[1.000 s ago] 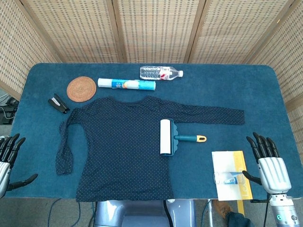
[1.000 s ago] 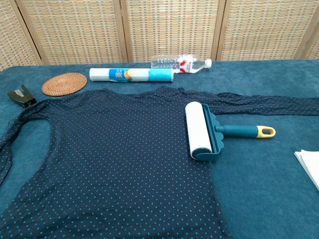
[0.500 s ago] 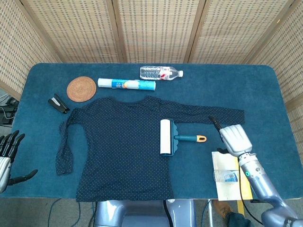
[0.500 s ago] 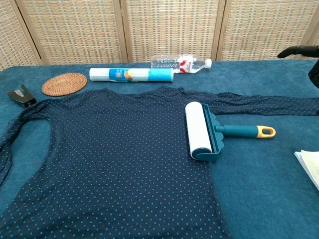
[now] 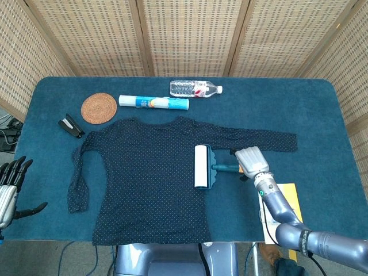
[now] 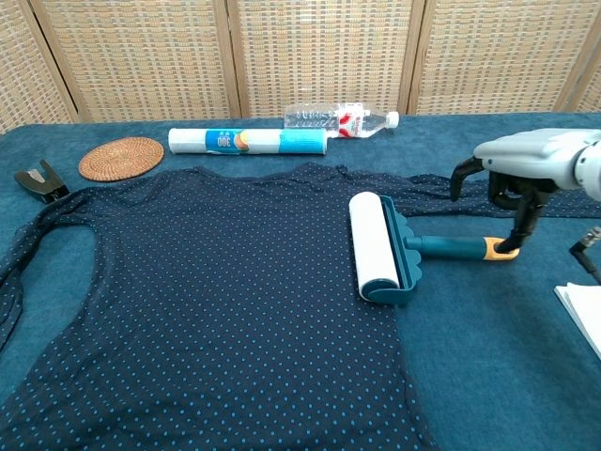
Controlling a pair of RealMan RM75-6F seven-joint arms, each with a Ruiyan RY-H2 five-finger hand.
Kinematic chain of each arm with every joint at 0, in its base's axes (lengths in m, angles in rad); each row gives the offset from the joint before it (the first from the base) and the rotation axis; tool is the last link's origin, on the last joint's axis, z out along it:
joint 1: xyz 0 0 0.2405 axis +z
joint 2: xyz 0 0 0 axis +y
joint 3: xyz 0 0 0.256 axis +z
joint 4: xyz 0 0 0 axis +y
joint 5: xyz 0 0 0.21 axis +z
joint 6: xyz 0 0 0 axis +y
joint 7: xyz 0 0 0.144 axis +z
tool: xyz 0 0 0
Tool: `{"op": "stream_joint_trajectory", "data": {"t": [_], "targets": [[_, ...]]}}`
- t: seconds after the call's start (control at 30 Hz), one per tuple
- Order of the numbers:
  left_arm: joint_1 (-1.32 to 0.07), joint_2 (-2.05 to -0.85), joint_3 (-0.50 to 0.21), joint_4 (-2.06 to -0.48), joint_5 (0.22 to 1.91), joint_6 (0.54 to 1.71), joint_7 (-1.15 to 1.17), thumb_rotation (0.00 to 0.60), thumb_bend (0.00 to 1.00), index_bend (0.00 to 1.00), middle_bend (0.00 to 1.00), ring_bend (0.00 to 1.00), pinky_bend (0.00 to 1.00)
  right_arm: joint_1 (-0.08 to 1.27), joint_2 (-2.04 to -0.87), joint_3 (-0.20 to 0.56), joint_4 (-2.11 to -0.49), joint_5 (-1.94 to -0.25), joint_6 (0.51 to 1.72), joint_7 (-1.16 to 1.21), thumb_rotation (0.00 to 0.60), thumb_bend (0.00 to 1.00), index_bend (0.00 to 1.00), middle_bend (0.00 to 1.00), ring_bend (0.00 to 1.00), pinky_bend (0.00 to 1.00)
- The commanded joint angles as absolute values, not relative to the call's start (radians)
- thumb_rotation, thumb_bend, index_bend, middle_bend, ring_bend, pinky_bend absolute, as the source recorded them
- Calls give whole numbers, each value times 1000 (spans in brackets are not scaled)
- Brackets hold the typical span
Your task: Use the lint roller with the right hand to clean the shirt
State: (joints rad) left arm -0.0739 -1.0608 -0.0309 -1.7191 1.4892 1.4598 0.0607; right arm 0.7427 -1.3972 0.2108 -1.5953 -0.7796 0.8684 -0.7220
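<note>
A dark blue dotted shirt (image 5: 149, 172) lies spread flat on the blue table. The lint roller (image 5: 202, 167) rests on the shirt's right edge, its white roll on the cloth and its teal handle (image 6: 451, 248) pointing right, ending in a yellow loop. My right hand (image 6: 526, 160) hovers over the handle's end, fingers curved downward and apart, with one fingertip (image 6: 512, 242) at the yellow loop. It grips nothing. In the head view this hand (image 5: 251, 161) covers the handle's end. My left hand (image 5: 11, 184) hangs open off the table's front left corner.
Along the back stand a water bottle (image 5: 195, 88) lying on its side, a white and blue roll (image 5: 153, 102), a round woven coaster (image 5: 99, 107) and a black stapler (image 5: 71, 125). A yellow and white booklet (image 5: 284, 213) lies at the front right edge.
My right hand has swung in from the table's front right edge to just above the roller's handle. The roller and shirt have not moved.
</note>
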Motion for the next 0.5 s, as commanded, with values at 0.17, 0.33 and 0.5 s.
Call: {"op": "stream_joint_trajectory", "data": {"t": [0.17,0.33,0.5], "targets": [[-79,-1062,-33,-1716,1481,1452,58,600,0,0,0,0,0,798,-1466,176,-1536,-698,878,-755,600,326,387,961,1000,1000],[-79,-1061,-33,-1716,1479,1454,54,600,0,0,0,0,0,828,-1507,154,-1485,-662,889,-782,600,365,407,961,1000,1000],[-80,-1060,-34,-1715,1476,1453,52,600,0,0,0,0,0,847,-1532,147,-1461,-634,897,-783,600,379,395,960,1000,1000]]}}
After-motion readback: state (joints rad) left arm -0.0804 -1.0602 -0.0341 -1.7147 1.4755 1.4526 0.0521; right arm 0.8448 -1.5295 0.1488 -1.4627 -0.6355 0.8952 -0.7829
